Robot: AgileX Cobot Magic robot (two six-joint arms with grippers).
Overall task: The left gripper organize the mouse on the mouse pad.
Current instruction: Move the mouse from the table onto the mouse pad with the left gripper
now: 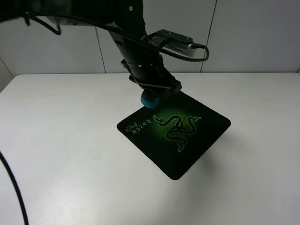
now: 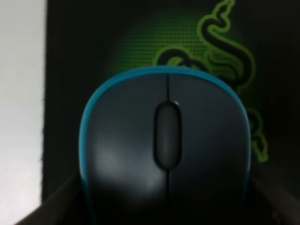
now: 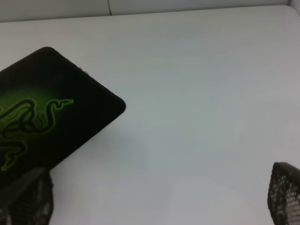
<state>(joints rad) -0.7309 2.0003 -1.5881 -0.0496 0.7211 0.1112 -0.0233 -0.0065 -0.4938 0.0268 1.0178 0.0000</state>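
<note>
Left claw [image 1: 153, 95] is shut tight on the mouse [image 1: 150, 100], with one finger on each side of it. It holds the mouse over the pad [image 1: 187, 145]. From the high camera only the blue edge of the mouse peeks out under the black claw. The mouse does not touch the pad but hangs well above it. In the left wrist view the mouse fills most of the picture. It is dark grey on top, with a blue rim round it and a wheel [image 2: 167, 136] in the middle. The pad is under it, and the green snake logo [image 1: 180, 125] is just past the nose of the mouse. The pad lies flat on the white table [image 1: 70, 140], turned like a diamond, with green letters [image 1: 140, 125] near its left corner. The right claw [image 3: 154, 199] is spread wide with nothing in it. Its fingers [image 3: 283, 194] show over the table, near one corner of the pad.
</note>
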